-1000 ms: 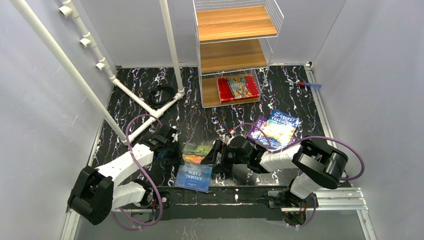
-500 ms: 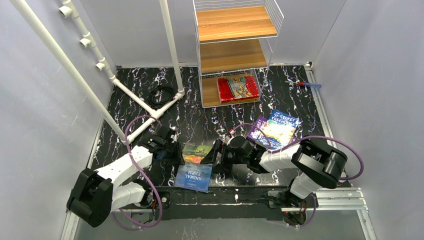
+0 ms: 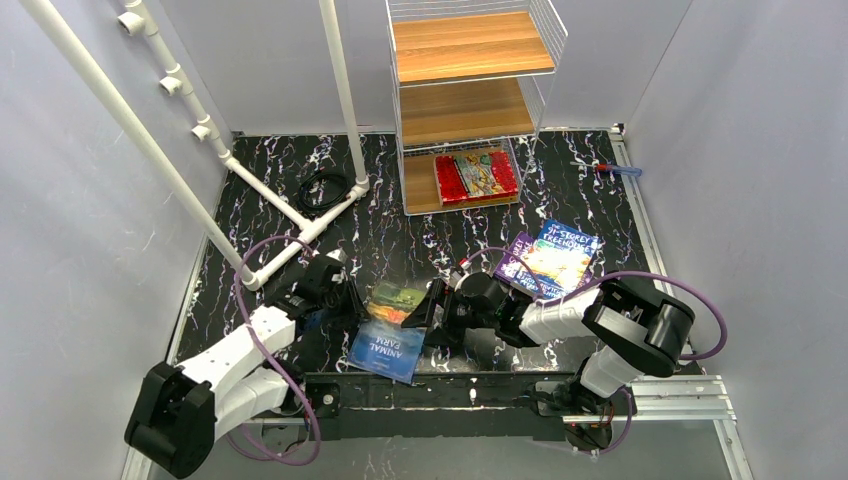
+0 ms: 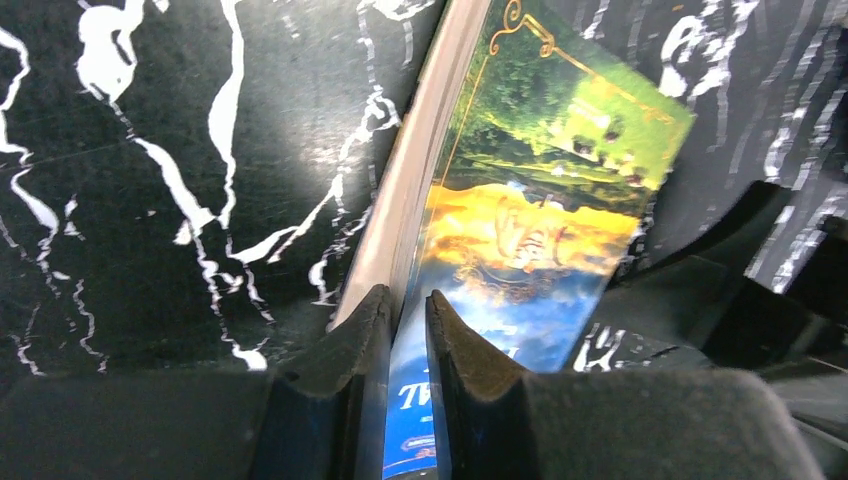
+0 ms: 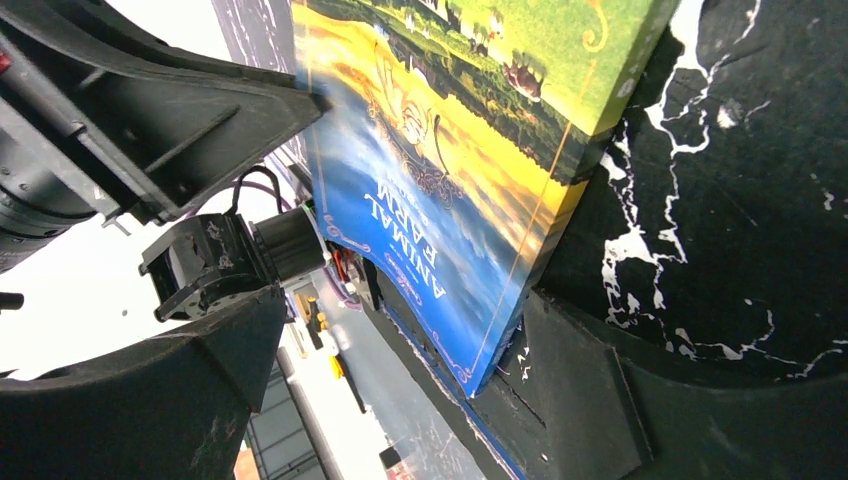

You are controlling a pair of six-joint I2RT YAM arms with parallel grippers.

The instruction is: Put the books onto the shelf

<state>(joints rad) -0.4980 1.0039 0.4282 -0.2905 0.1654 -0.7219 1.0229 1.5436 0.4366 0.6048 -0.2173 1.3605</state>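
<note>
Since the moment before, my left arm has shifted slightly outward and my left gripper [image 3: 343,300] has pressed together on the left edge of Animal Farm [image 3: 390,345]. The book's far end now looks lifted and rumpled rather than flat. My right gripper [image 3: 425,310] has stayed at the book's other edge with its jaws wide apart.

The overhead view places Animal Farm on the desk [image 3: 400,220], well out in front of the shelf [image 3: 470,45] and a little left of it. The red book [image 3: 476,175] lies on the shelf's bottom board. The blue Treehouse book [image 3: 562,252] rests on the purple book [image 3: 512,262], on the desk in front of the shelf towards its right.

Only my left wrist view shows the grip itself. There my left gripper [image 4: 407,300] has the thin blue cover of Animal Farm [image 4: 540,200] clamped between its fingers, with the white page edge just outside them.

My right wrist view shows my right gripper [image 5: 410,305] straddling the tilted book [image 5: 440,170], whose corner sits against one finger. The cover runs from green fields through a yellow sky into blue, with the title in white.
</note>
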